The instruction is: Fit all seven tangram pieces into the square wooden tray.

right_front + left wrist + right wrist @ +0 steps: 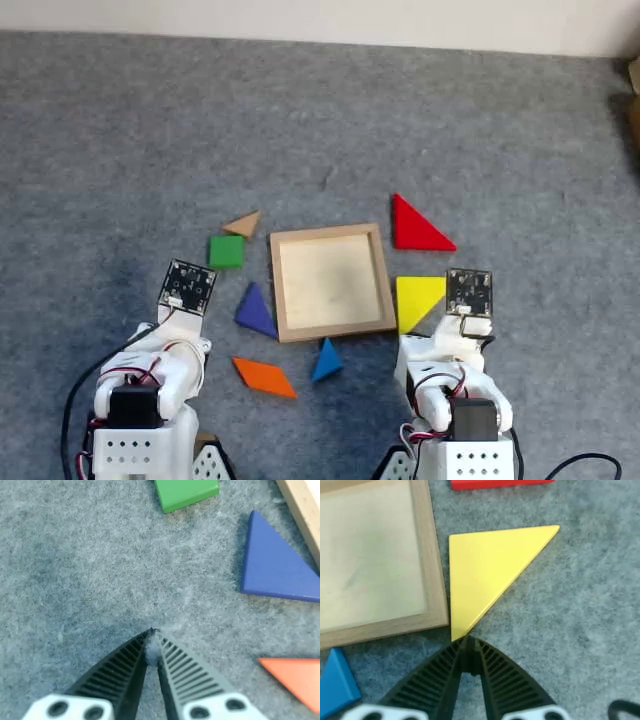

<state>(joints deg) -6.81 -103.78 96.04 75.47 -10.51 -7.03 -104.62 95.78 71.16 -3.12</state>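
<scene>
The square wooden tray (277, 290) lies mid-table with nothing in it. Around it lie a red triangle (415, 228), a yellow triangle (415, 298), a light blue triangle (325, 361), an orange parallelogram (264, 376), a dark blue triangle (256, 310), a green square (226, 251) and a tan triangle (243, 224). My left gripper (152, 632) is shut over bare carpet, near the dark blue triangle (275, 567), green square (185, 492) and orange parallelogram (295, 680). My right gripper (466, 641) is shut, tips at the yellow triangle's (490, 575) near corner beside the tray's rim (432, 575).
Grey carpet covers the table. Both arm bases (150, 400) (455, 400) stand at the near edge. The red triangle's edge (500, 484) and the light blue triangle (335, 685) show in the right wrist view. Open carpet stretches beyond the pieces.
</scene>
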